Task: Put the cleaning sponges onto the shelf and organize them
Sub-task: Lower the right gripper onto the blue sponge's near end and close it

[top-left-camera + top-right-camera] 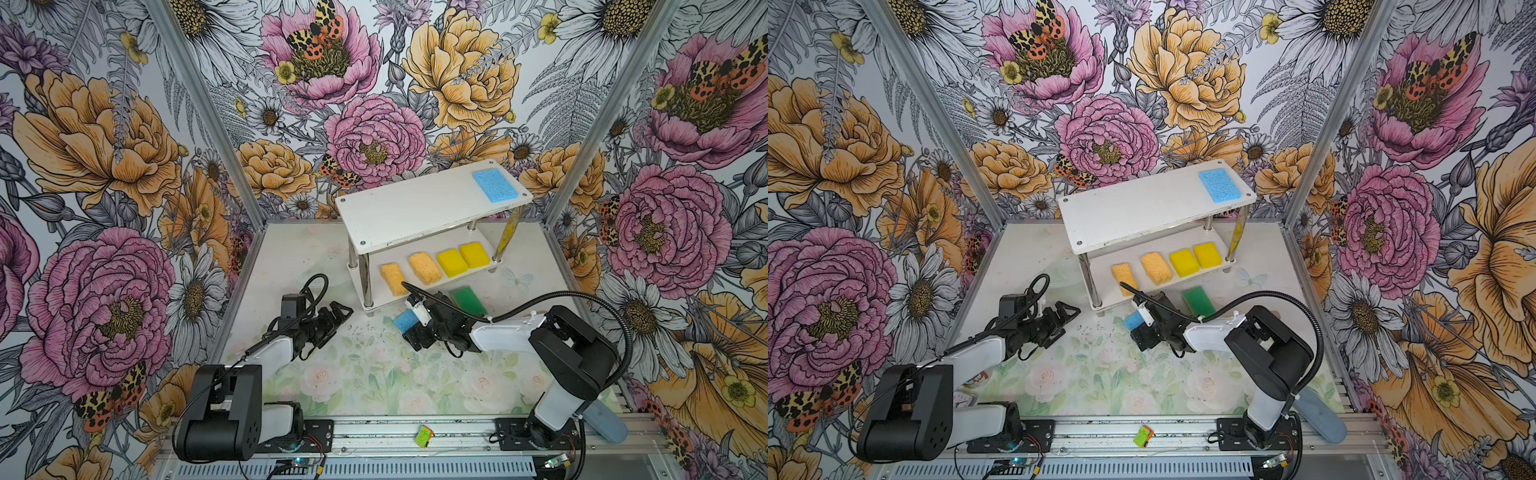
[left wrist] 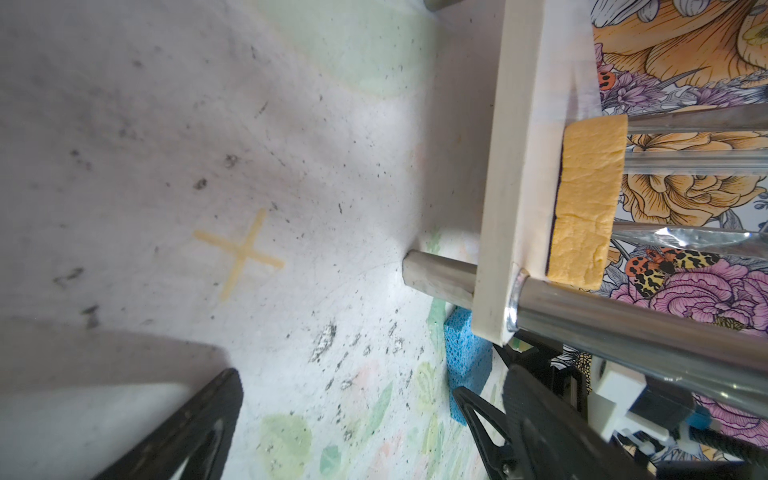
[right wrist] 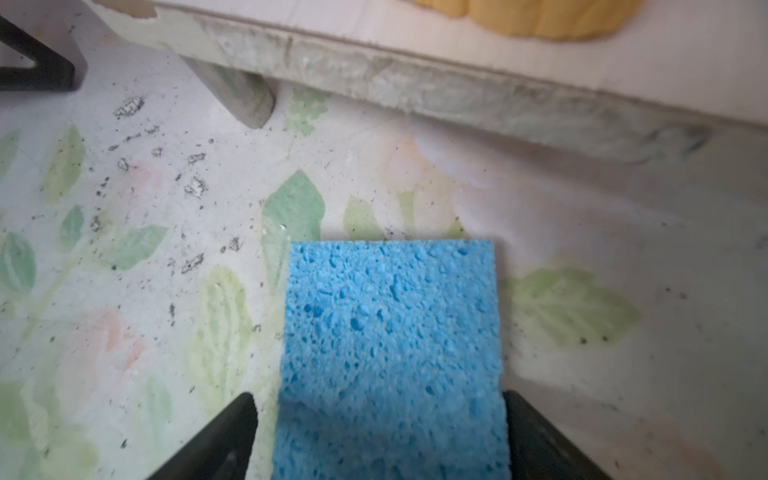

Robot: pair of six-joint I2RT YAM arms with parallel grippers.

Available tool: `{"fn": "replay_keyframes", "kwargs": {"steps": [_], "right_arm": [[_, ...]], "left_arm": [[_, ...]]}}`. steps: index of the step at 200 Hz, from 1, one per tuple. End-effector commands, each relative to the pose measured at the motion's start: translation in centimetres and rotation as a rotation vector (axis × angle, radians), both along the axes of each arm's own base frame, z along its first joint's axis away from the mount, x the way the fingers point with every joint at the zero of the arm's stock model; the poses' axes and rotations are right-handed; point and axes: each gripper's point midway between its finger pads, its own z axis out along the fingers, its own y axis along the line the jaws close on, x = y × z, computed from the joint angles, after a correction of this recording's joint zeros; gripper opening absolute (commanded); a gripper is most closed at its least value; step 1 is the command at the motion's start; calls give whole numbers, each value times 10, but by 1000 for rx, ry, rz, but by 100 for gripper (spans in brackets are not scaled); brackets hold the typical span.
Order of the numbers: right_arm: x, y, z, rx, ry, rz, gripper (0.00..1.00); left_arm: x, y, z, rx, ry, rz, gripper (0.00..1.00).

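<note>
White shelf (image 1: 407,212), blue sponge (image 1: 495,185) atop, two orange and two yellow sponges (image 1: 424,268) below, left tool (image 2: 345,382) spread, right tool (image 3: 379,397) spread

top board (image 1: 399,216): free left of blue sponge (image 1: 495,185) | lower board (image 1: 380,300): four sponges (image 1: 424,268) fill it

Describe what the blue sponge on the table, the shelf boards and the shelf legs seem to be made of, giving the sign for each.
Blue sponge: soft cellulose-type foam, matte; open irregular pores all over.
Shelf boards: probably white-coated wood or fibreboard, dull finish; chipped, worn edge.
Shelf legs: metal, likely chromed; mirror-like reflections.
</note>
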Motion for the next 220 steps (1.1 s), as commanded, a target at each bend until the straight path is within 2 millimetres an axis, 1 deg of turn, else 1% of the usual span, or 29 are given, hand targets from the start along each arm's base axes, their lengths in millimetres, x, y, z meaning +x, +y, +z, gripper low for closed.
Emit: {"fn": "replay_keyframes", "kwargs": {"steps": [1,6,8,12,37,114,150,175,181,195,220], "right_arm": [[-27,-26,-48,-159,130,-10,91],[-26,-26,-49,-166,126,-15,91],[-31,-22,-49,-171,125,4,91],[-33,-20,-50,-177,123,10,90],[-35,-21,-53,-199,122,7,89],[-53,-42,-52,-212,151,-35,87],[-61,-44,-51,-206,174,-41,86],[-64,-46,-51,-215,170,-46,86],[-64,-46,-52,-218,170,-48,84],[-64,-45,-52,-224,172,-46,77],[-63,-44,-51,-252,168,-39,74]], "left_arm": [[10,2,6,14,-32,14,99],[10,2,6,13,-32,14,99],[10,2,6,13,-32,14,99],[10,1,6,14,-32,13,99],[10,1,7,12,-35,12,99],[9,1,6,10,-35,12,99],[9,0,8,10,-40,10,99],[10,0,7,10,-37,11,99],[9,0,7,10,-36,9,99],[10,-1,7,9,-36,7,99],[9,-1,6,10,-34,6,99]]}}
